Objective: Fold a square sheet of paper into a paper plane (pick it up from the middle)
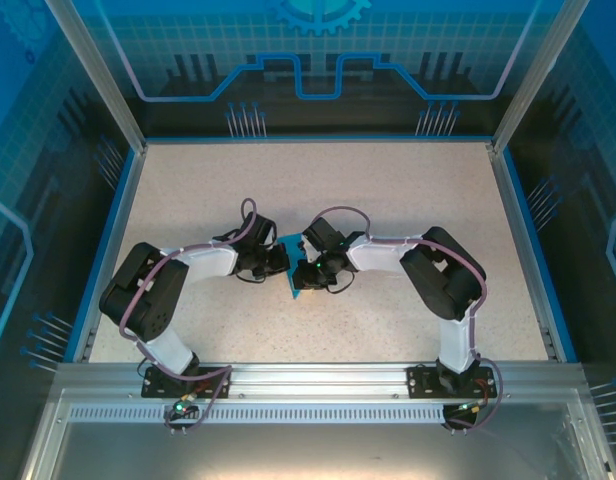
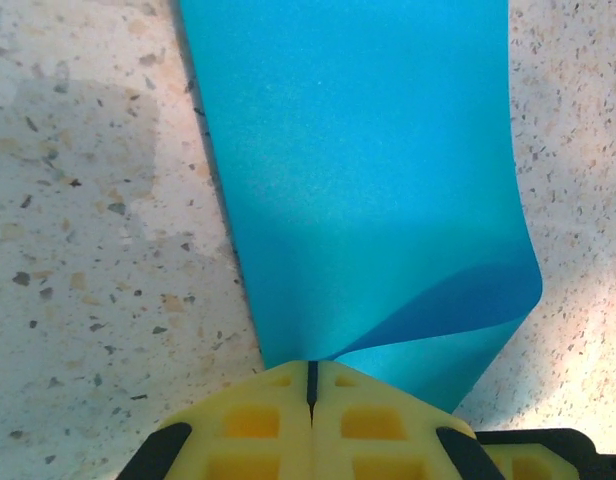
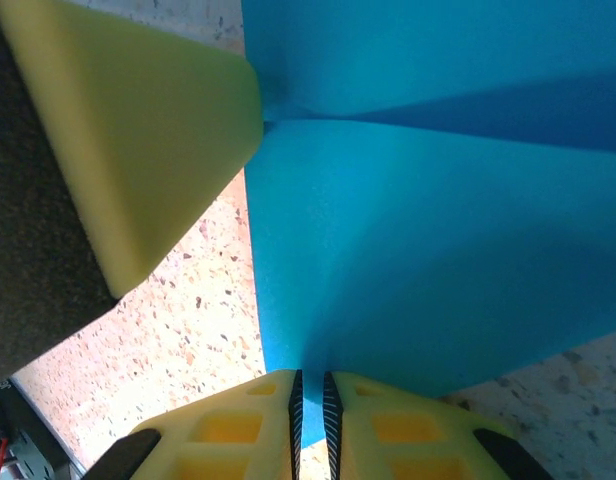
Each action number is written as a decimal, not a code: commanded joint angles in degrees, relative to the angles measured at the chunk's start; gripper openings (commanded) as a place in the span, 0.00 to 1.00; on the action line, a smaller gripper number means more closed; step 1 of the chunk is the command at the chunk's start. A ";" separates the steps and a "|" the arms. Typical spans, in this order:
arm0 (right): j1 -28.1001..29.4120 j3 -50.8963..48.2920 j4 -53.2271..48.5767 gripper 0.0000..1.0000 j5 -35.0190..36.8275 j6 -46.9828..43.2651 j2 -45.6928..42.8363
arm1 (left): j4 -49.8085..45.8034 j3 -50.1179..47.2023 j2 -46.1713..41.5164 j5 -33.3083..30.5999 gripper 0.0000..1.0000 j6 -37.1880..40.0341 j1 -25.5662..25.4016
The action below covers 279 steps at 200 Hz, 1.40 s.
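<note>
1. While pinched from one side, bent rather than flat: square sheet of paper, teal-blue, over the middle of the table, right between the two wrists.
2. From the left wrist, seen as a broad teal band running away from the fingers over speckled table, with a lower corner at the right curled into a darker flap. No telling whether the far end touches the surface.
3. From the right wrist, seen as teal panels meeting at a crease that starts at upper left, with a darker shaded strip toward the upper right.
4. Gripped at the near edge by the left gripper: yellow fingers pressed together, only a thin dark seam between them, paper coming straight out of that seam.
5. Not yet gripped by the right gripper: ribbed yellow fingers nearly touching, a sliver of teal in the narrow gap.
6. In the right wrist view, also one broad yellow finger of the left gripper, its tip on the paper where the crease begins.
7. From above, left gripper and right gripper almost nose to nose, both arms bent inward from their bases.
8. Further out: blue rim around the table, aluminium rail under the bases at the near edge, blue printed walls beyond.
</note>
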 commanded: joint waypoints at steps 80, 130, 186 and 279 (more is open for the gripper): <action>-0.73 -1.38 -3.26 0.14 1.47 3.33 2.45 | -1.43 -3.18 -9.26 -4.06 0.31 -4.49 -0.22; -1.64 -0.83 -4.20 0.08 0.00 5.35 3.12 | 9.40 -15.79 -15.13 2.66 0.09 -14.37 -1.48; -2.39 -0.33 -4.68 0.07 -1.38 7.30 4.69 | 18.07 -20.60 -16.08 6.24 0.02 -21.67 -5.68; -3.33 -0.98 -3.09 0.05 -3.49 9.01 4.91 | 20.02 -19.69 -9.55 5.19 0.00 -23.36 -7.88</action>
